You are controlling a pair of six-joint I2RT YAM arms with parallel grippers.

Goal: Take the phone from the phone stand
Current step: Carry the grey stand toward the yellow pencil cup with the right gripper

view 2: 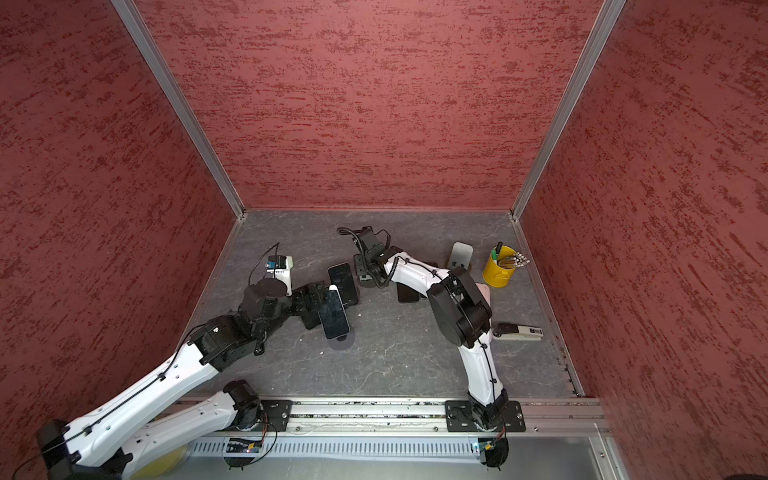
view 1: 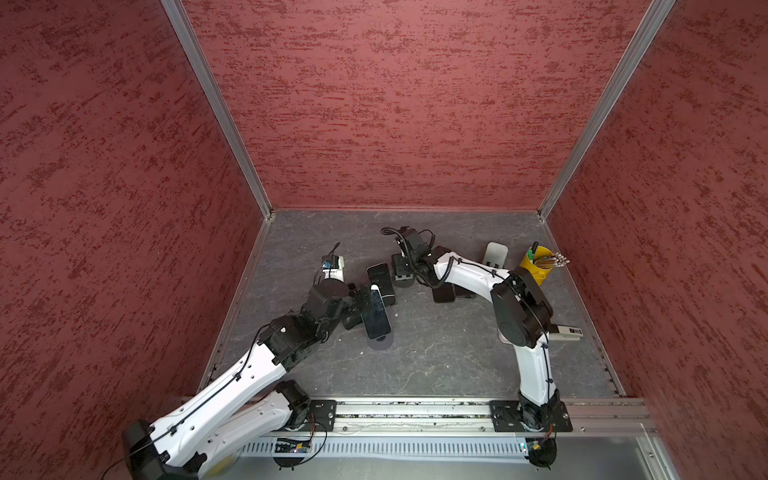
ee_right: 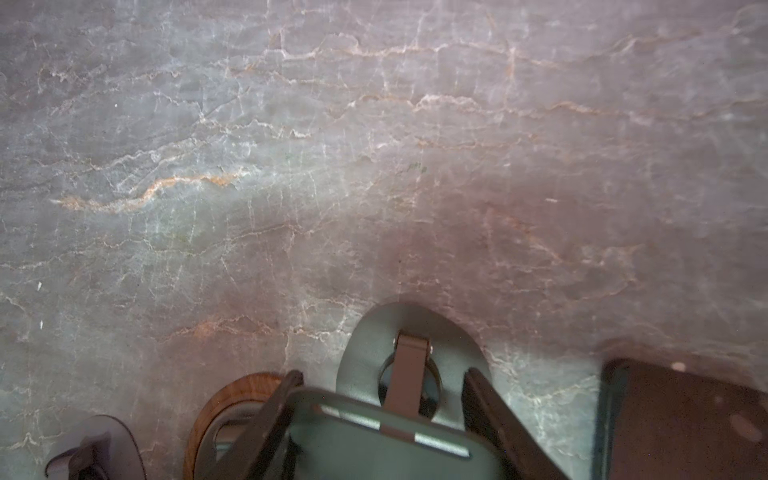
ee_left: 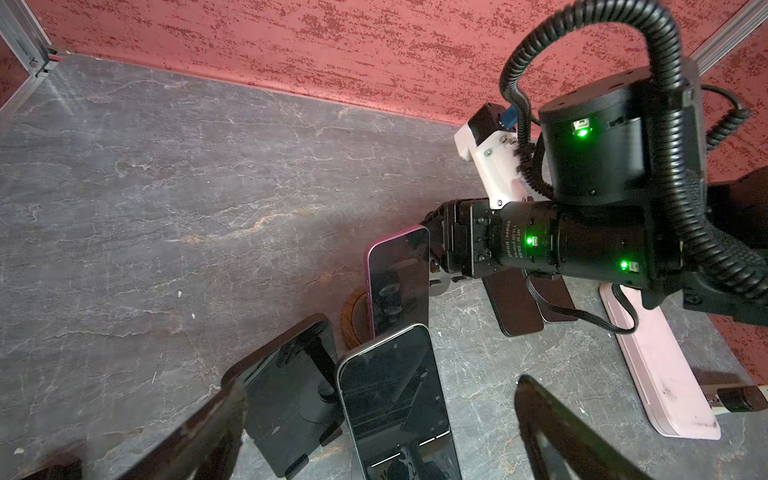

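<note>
My right gripper (ee_right: 384, 376) is shut on the edges of the empty back plate of a grey phone (ee_right: 374, 449) stand, which tilts above the stand's oval base and upright arm. In both top views this gripper (view 1: 401, 272) points down over that stand's base and holds its plate. My left gripper (ee_left: 380, 384) is open, one finger on each side of a silver-edged phone (ee_left: 395, 395) without touching it. That phone (view 1: 376, 313) leans on a second stand with a round base (view 1: 381, 344).
A pink-edged phone (ee_left: 397, 282) leans over a wooden round base (ee_left: 353, 320). An empty black stand (ee_left: 286, 399) is beside my left finger. Flat phones (view 1: 442, 293) lie under the right arm. A yellow pen cup (view 1: 538, 264) and a silver stand (view 1: 494, 253) are at back right.
</note>
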